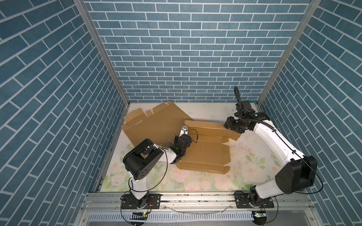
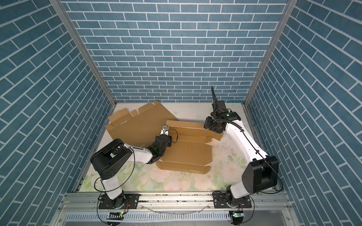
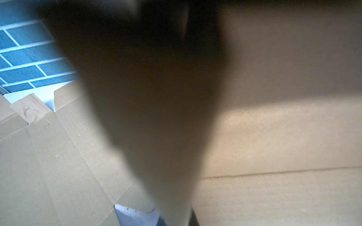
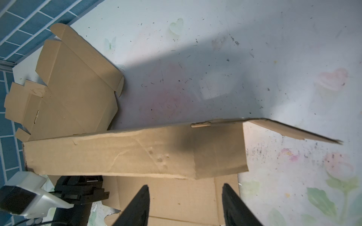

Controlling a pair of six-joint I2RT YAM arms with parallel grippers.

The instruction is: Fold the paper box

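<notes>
**Standing up the long wall of the paper box (image 1: 205,150); end flap likely next.**
Your right gripper (image 4: 185,186) has its jaws apart and empty, with the raised wall (image 4: 117,154) just ahead of its tips and the box floor beneath. Your left gripper (image 1: 184,128) is closed at that wall's other end; whether it pinches card, you cannot tell. Next, probably take the end flap (image 4: 290,130) and turn it inward.

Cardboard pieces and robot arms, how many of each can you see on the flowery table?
Cardboard pieces: 2, the flat sheet at the back and the half-folded box in the middle
Robot arms: 2, the left arm and the right arm
Total: 4
</notes>
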